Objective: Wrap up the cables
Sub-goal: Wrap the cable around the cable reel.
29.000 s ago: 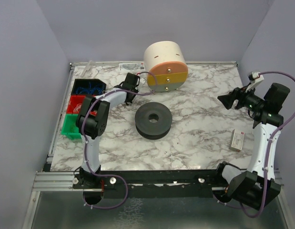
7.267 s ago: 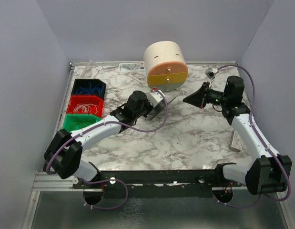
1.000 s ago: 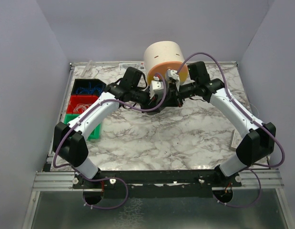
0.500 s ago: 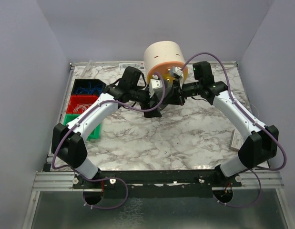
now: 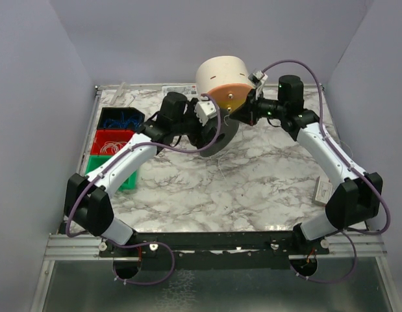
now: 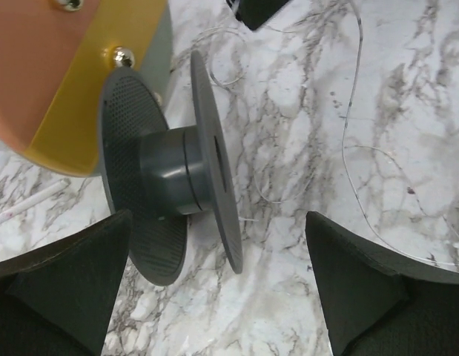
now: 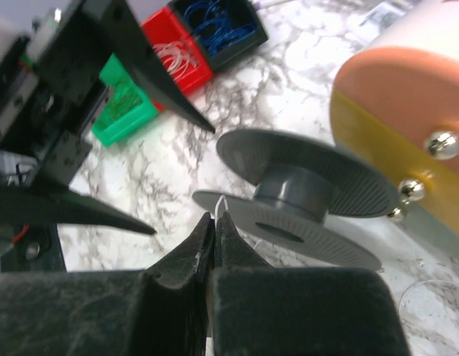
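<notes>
The dark grey spool point(image 6: 170, 178) stands on its edge on the marble, one flange against the cream and orange drum point(image 6: 58, 74). My left gripper point(image 6: 214, 297) is open wide just short of the spool, touching nothing. A hair-thin pale cable point(image 6: 353, 141) lies in loose curls on the table beyond it. My right gripper point(image 7: 214, 219) is shut on a white cable strand point(image 7: 223, 204) right beside the spool point(image 7: 296, 196). In the top view the spool point(image 5: 219, 135) sits between the left gripper point(image 5: 210, 129) and the right gripper point(image 5: 238, 115), in front of the drum point(image 5: 223, 78).
Black point(image 5: 121, 119), red point(image 5: 110, 142) and green point(image 5: 103, 170) bins line the table's left edge; the red one holds pale wire. A small white box point(image 5: 325, 190) lies at the right edge. The drum blocks the space behind the spool.
My left gripper has opened, let go of the spool and moved up and to the right. The right gripper, now shut, has moved to the left toward the drum.
</notes>
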